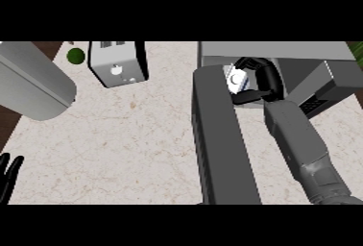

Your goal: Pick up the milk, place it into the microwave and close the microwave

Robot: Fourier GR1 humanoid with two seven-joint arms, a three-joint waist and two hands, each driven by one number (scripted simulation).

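Presently, the small white milk carton (236, 79) sits inside the grey box-shaped microwave (319, 72), just within its opening, the right hand (261, 79) with black fingers (249, 95) curled around it. Its long axis and any label cannot be made out. The dark grey microwave door (220, 144) stands open across the pale marbled worktop (127, 139). Far left of the microwave, the left hand (8, 175) rests with fingers straight.

Matt, veined stone counter (127, 139); brushed-metal toaster (117, 65); matt grey microwave (319, 72).
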